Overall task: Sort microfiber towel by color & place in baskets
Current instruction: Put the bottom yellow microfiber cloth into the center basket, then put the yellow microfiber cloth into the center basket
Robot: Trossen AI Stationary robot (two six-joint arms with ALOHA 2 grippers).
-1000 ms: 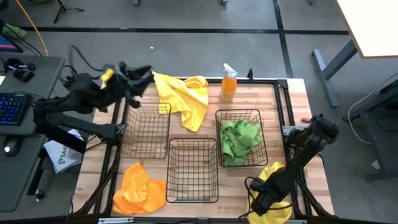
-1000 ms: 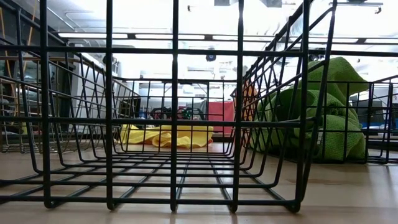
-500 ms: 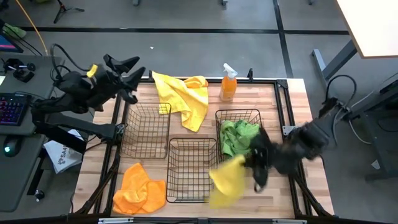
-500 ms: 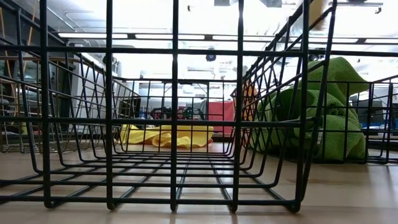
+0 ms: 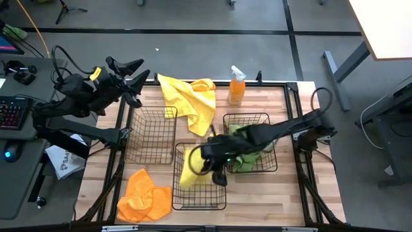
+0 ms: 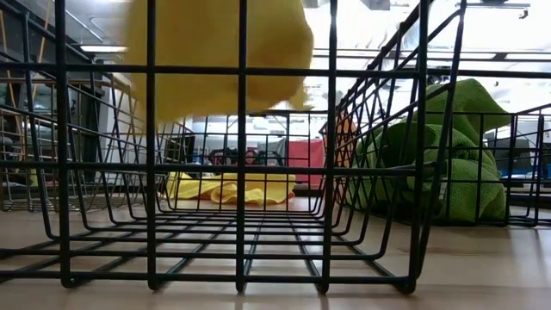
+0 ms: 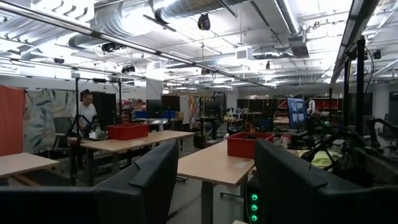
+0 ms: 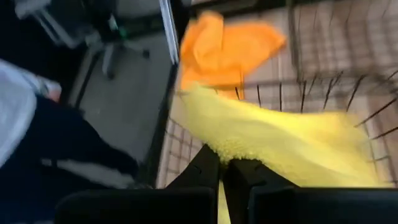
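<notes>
My right gripper reaches from the table's right side over the middle basket and is shut on a yellow microfiber towel. In the low view this towel hangs high above the basket floor. My left gripper is open and raised beyond the table's far left corner, touching nothing. A second yellow towel lies spread on the far part of the table. Green towels fill the right basket. Orange towels lie on the near left of the table. The left basket holds nothing. My right gripper pinches a bunched part of the yellow towel between its two fingers; edge or fold, I cannot tell. It comes from the table's right, slanting down. The towel is lifted clear and hangs slack over the middle basket.
An orange spray bottle stands at the far edge behind the right basket. Black frame rails run along the table's sides. My right arm crosses above the right basket. Bare wood lies near the right basket.
My right gripper has lifted the yellow towel off the table's near right corner and swung it toward the left, from beside the right basket to above the middle basket. The towel now hangs clear of the table. My left gripper drew back a little toward the left.
</notes>
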